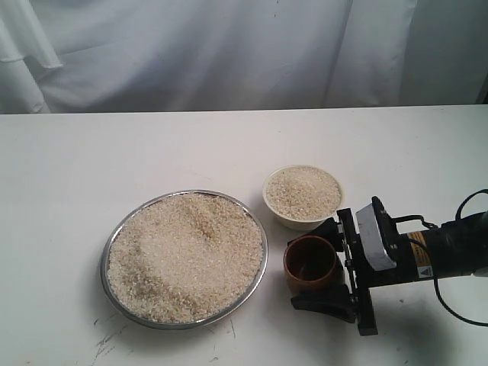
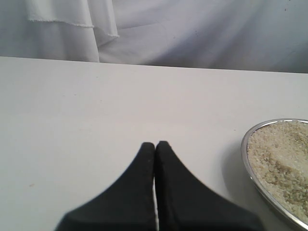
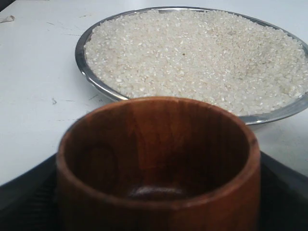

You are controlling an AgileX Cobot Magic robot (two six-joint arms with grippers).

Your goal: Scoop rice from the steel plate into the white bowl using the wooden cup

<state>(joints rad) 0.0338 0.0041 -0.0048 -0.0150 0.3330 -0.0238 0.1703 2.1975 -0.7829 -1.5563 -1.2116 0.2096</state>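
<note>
The steel plate (image 1: 104,267) lies at the front left of the table, heaped with rice (image 1: 187,255). Just to its right stands the wooden cup (image 1: 303,261), upright and empty, with my right gripper (image 1: 324,268) shut on its sides. The white bowl (image 1: 280,216) sits right behind the cup and holds rice (image 1: 303,189) nearly to its rim. The right wrist view looks over the cup (image 3: 159,204) at the plate (image 3: 81,61) and its rice (image 3: 202,53); a dark finger (image 3: 24,192) flanks the cup. My left gripper (image 2: 155,143) is shut and empty over bare table, left of the plate (image 2: 245,159).
A white cloth (image 1: 229,53) hangs behind the white table (image 1: 114,152). A black cable (image 1: 457,309) loops off the right arm near the table's right edge. Small dark scuffs mark the table in front of the plate.
</note>
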